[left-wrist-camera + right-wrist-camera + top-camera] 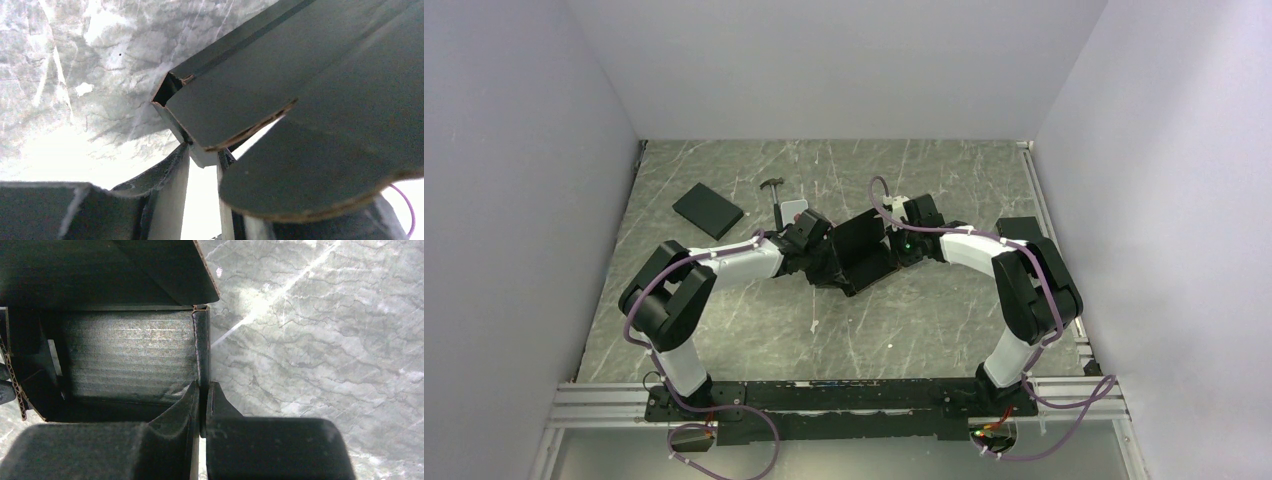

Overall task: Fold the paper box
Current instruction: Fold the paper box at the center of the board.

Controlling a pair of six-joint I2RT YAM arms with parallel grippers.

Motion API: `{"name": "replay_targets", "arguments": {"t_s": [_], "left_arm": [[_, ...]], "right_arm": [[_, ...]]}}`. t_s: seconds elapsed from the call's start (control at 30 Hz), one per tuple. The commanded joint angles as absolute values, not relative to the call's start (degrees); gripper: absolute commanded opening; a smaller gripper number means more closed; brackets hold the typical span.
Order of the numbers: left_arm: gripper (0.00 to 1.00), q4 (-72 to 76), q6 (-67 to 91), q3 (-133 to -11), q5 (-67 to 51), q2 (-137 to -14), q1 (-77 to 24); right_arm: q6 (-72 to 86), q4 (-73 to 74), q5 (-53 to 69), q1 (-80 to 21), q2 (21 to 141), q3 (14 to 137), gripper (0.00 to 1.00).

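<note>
Paper box sits about mid-table, half folded. One big panel stands up at a tilt, and both arms reach in at it, one from each side.

Right gripper is pressed together on the box's side wall, right by a corner, so the thin cardboard edge runs straight down between its fingers. From that wrist view we see the box's ribbed inside on one side of the wall and bare marbled table on the other.

Left gripper is on the box's other side. Its fingers stand slightly apart with a wall end sitting between the tips, and light shows through lower in the gap. We honestly can't tell whether it's pinching that wall or just straddling it. Over it hangs a flap with a rounded, slightly frayed brown edge, and the flap edge next to it looks ragged too.

Room-wise, the overhead view shows bare table between the box and the arm bases, and more behind the box toward the back wall. A black slab lies well apart at the back left. A small light-coloured case and a dark T-shaped tool sit near the left wrist. White walls close in on three sides.
</note>
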State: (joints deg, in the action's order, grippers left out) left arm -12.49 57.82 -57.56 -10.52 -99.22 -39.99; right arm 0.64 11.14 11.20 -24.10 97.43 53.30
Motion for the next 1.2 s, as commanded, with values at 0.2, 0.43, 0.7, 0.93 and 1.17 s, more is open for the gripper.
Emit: {"name": "replay_targets", "arguments": {"t_s": [0.2, 0.43, 0.7, 0.93, 1.17], "left_arm": [[0.33, -16.3, 55.93, -59.99, -10.97, -100.91, -40.37], [0.42, -10.0, 56.14, -55.88, -11.18, -97.15, -40.23], [0.42, -2.39, 58.05, -51.52, -12.26, -94.97, -39.58], [0.43, 3.11, 58.73, -48.07, -11.57, -91.52, -39.36], [0.5, 5.96, 59.57, -45.08, -10.9, -88.51, -39.09]], "right_arm": [[1.41, 10.09, 13.18, -24.34, 95.98, 55.2, 0.0], [1.41, 10.11, 13.27, -24.35, 96.06, 55.2, 0.0], [1.32, 10.06, 13.29, -24.34, 96.23, 55.2, 0.0], [-0.08, 10.16, 13.43, -24.35, 96.4, 55.26, 0.0], [-0.09, 10.06, 12.75, -24.34, 96.52, 55.28, 0.0]]}}
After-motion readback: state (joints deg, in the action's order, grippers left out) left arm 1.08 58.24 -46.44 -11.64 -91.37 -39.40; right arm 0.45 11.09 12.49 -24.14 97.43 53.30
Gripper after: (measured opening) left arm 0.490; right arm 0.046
